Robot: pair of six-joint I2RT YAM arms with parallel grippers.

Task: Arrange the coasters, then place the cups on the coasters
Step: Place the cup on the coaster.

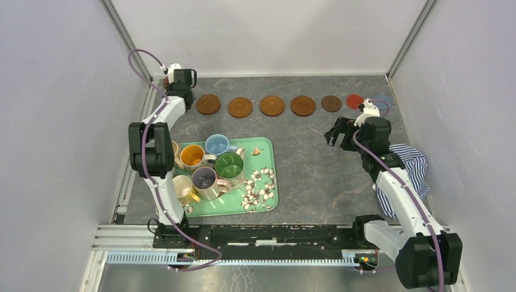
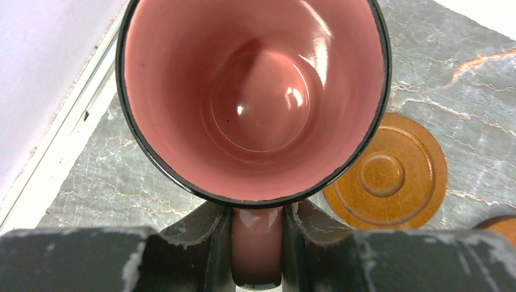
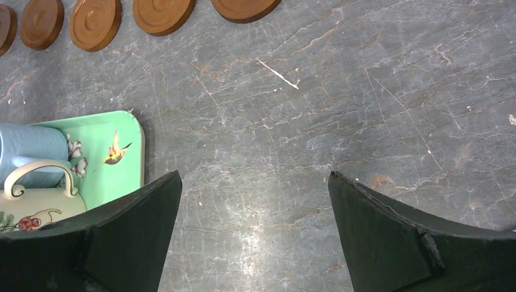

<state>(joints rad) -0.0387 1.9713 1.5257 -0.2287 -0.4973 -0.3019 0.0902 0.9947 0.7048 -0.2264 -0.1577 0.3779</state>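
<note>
Pink cup (image 2: 255, 97) clamped by handle in my left end effector (image 2: 257, 234) | right end effector (image 3: 254, 182) apart above surface (image 3: 377, 91)

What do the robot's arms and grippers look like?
The left arm and right arm have white links joined by blocky black joint housings, with a thin purple cable looping along each. The left gripper has dark fingers with scuffed, pale chipped edges. The right gripper has broad black fingers that taper to points.
</note>
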